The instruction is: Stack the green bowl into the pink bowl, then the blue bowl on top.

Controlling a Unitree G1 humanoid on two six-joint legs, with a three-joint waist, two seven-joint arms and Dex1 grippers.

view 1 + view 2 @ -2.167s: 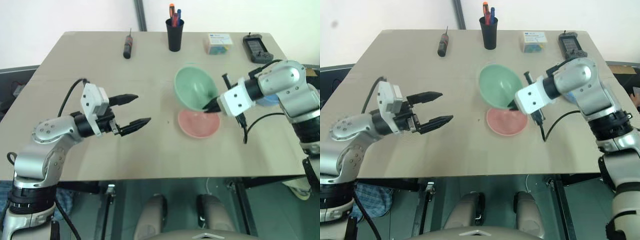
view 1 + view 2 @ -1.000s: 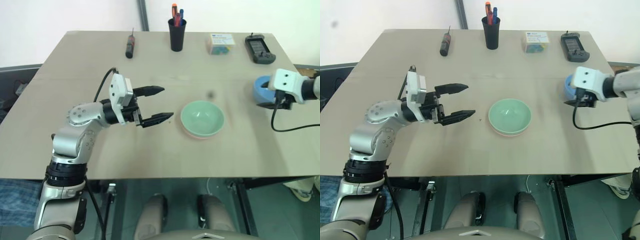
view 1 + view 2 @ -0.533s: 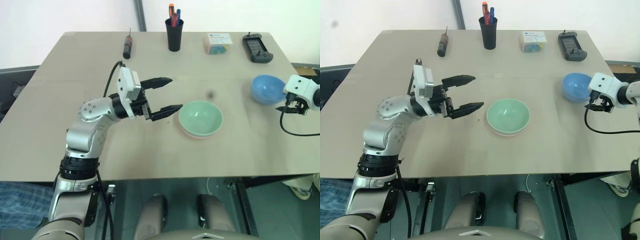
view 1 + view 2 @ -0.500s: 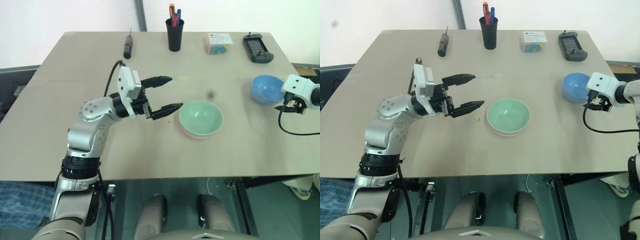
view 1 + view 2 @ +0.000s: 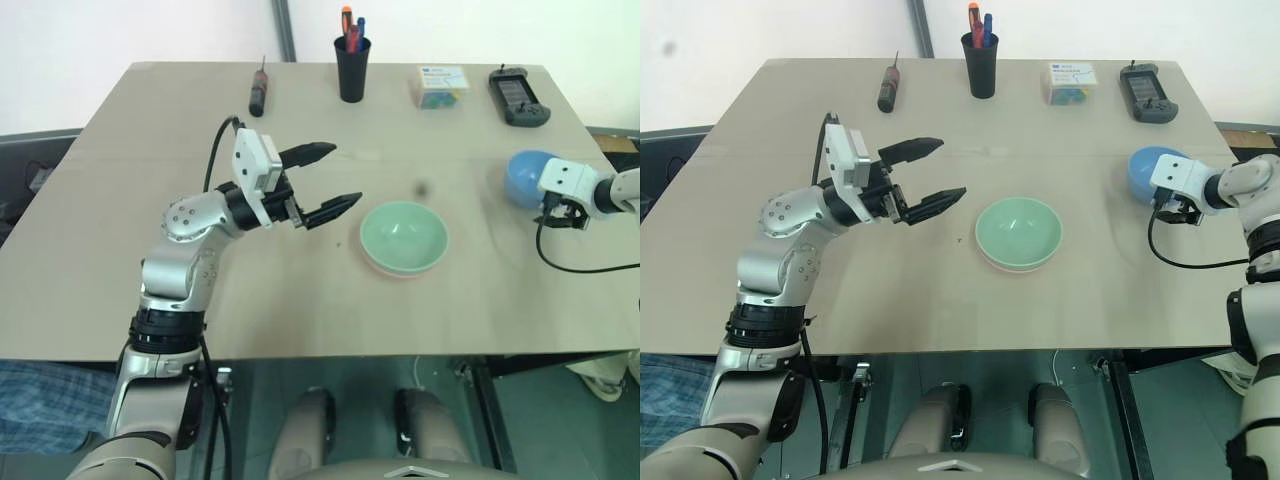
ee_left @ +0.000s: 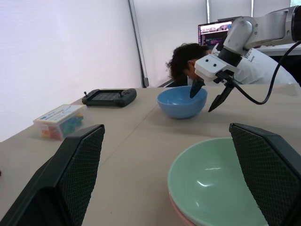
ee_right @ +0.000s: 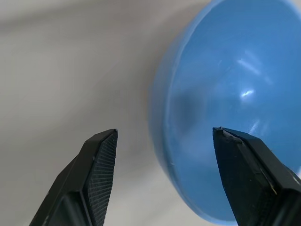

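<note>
On a beige table (image 5: 300, 310), the left pincer (image 5: 330, 180) hangs above the surface with its two black fingers spread wide and nothing between them, pointing toward the middle of the table. Just beside it, near the centre, the green bowl (image 5: 403, 235) sits nested inside the pink bowl (image 5: 400, 272), of which a thin salmon rim peeks out beneath the near edge. Well apart, near the table's right edge, the blue bowl (image 5: 525, 175) rests upright on the surface. The right pincer (image 6: 209, 96) is at it with fingers parted, straddling the bowl's near wall: one finger (image 7: 247, 174) reaches inside the bowl, the other finger (image 7: 96, 174) stands outside over the bare table, and neither is pressed against the wall. Along the far edge lie a dark screwdriver (image 5: 256, 93), a black cup (image 5: 351, 68) holding pens, a small clear box (image 5: 442, 86) with colourful contents and a black handheld controller (image 5: 517, 96). Beyond the table's right side, the left wrist view shows a person (image 6: 186, 66) bent forward before a lit monitor (image 6: 215, 30).
</note>
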